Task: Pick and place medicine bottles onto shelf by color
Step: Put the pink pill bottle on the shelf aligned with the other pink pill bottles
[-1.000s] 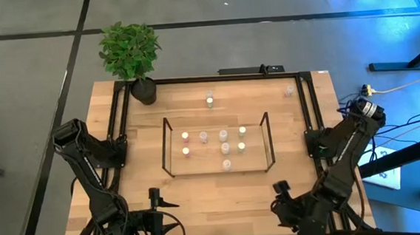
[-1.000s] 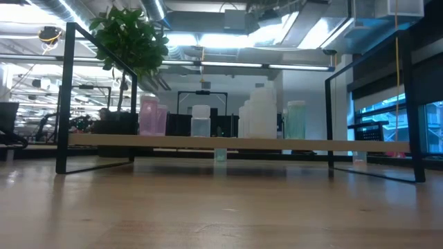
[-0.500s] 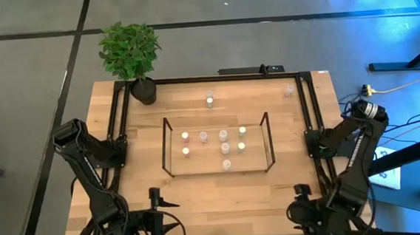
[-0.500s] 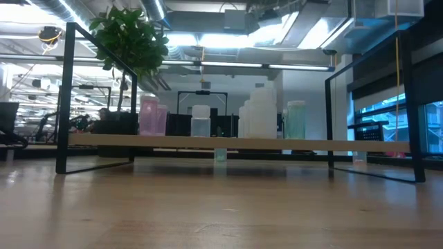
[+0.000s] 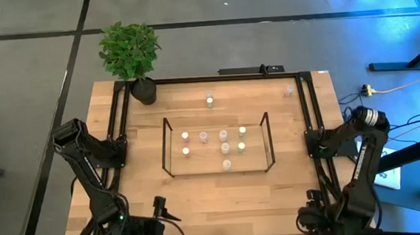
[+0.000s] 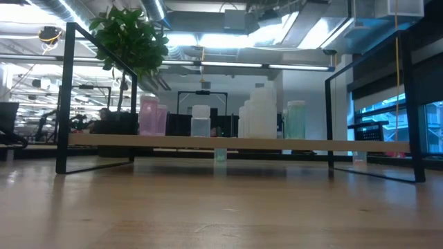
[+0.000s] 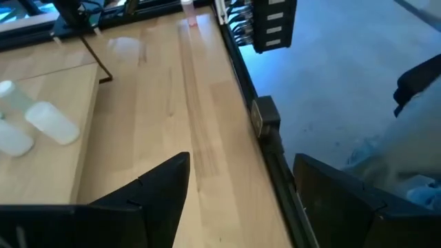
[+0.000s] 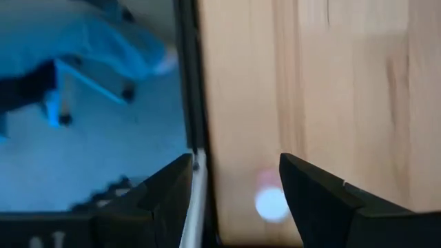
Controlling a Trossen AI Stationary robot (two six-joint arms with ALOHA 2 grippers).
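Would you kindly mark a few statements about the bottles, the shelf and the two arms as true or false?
1. Several small pale medicine bottles stand on the low black-rod shelf with the wooden base. True.
2. No bottle stands off the shelf. False: two bottles stand beyond it on the light wooden table.
3. The right gripper holds a bottle. False: its open jaws are empty.
4. The left gripper is open at the table's near edge. True.
5. The green potted plant stands inside the shelf. False: it stands at the table's far left corner.

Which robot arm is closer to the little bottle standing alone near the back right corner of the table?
The right. The small pale bottle stands near the table's far right corner. The right gripper is at the near right edge, on its side; the left gripper waits at the near edge, left of middle, farther away.
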